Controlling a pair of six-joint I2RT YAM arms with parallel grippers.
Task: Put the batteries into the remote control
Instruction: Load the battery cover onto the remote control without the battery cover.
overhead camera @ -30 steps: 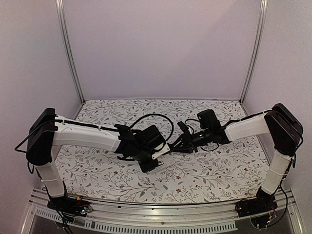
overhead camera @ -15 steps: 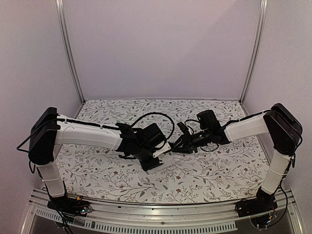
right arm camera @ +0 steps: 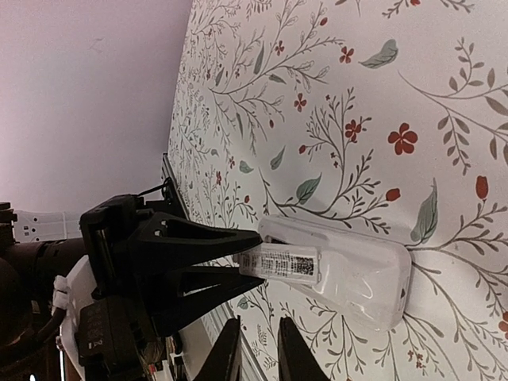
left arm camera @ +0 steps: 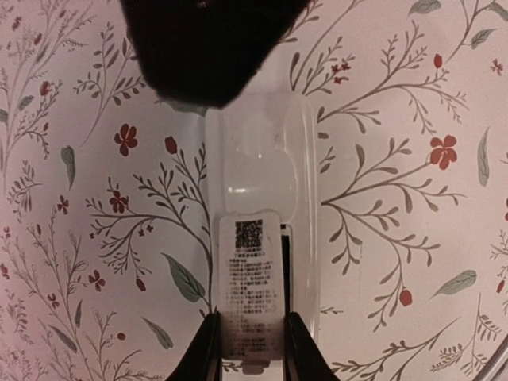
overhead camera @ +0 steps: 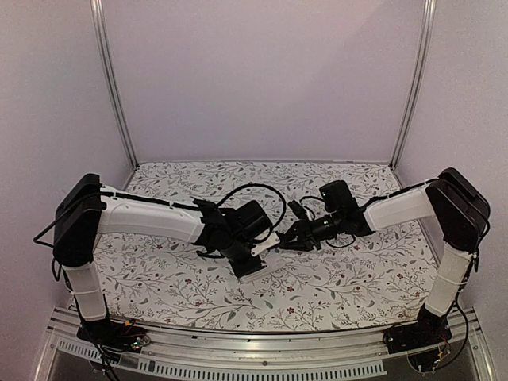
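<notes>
Movement since a second ago is small. Seen from above, the left arm has reached a little farther toward the middle of the surface (overhead camera: 349, 278), bringing the remote control (overhead camera: 267, 243) closer to the right claw (overhead camera: 287, 238). My reading is that the two arms are lining up for an insertion rather than completing one.

The left claw (left arm camera: 250, 343) is pinching the remote control (left arm camera: 266, 198) across its labelled end, one finger on each long side of the printed sticker (left arm camera: 250, 278). The bar lies low near the middle of the floral surface (left arm camera: 397, 198); whether it rests there or is slightly lifted I cannot tell.

In the right wrist view the remote control (right arm camera: 349, 274) runs away from the left claw (right arm camera: 248, 258). The right claw (right arm camera: 258, 353) shows only two fingertips at the bottom, a narrow gap between them, and I cannot tell whether they pinch anything.

No batteries show in any view, and a narrow dark recess is visible on the upturned face, so the loading looks unfinished.

From the left wrist the right claw (left arm camera: 206, 48) is a dark blur just beyond the bar's far end. Black cables (overhead camera: 254, 194) loop just behind both wrists, which sit close together.
</notes>
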